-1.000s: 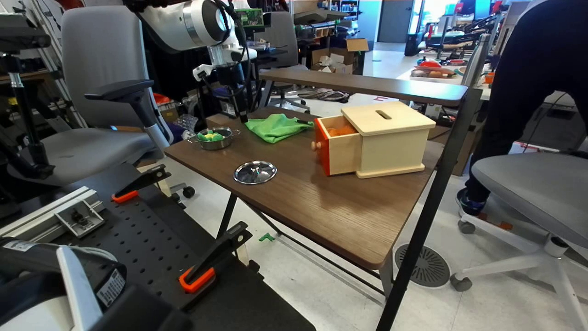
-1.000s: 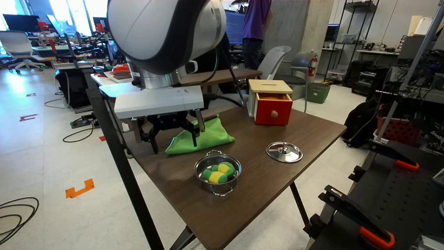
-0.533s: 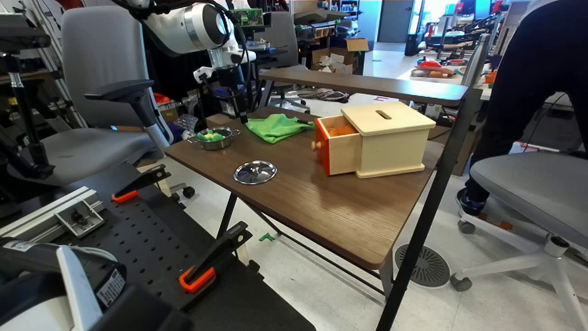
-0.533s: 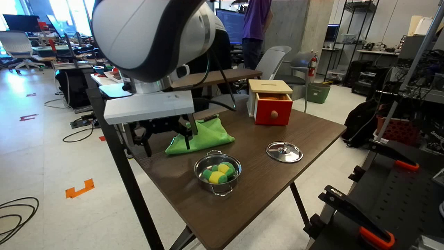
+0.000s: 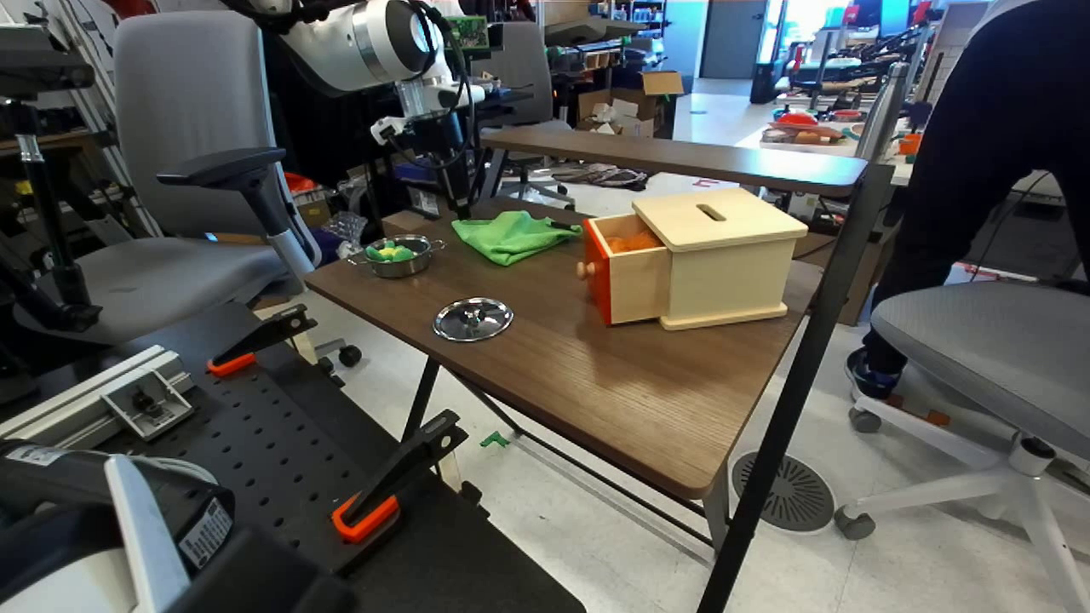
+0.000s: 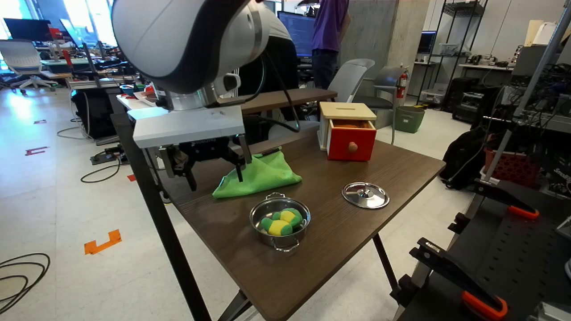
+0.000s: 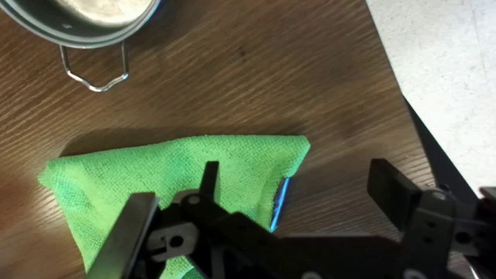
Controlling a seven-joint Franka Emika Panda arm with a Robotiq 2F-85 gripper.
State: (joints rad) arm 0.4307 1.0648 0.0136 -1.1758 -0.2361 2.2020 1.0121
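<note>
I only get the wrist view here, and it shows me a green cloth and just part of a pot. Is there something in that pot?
Observer: Yes. In both exterior views, green and yellow pieces sit inside the pot.
Visitor: Oh, fun! And besides the pot and the green cloth, does anything else stand on the table?
Observer: Yes, for one, a wooden box with its red-fronted drawer pulled partly open.
</note>
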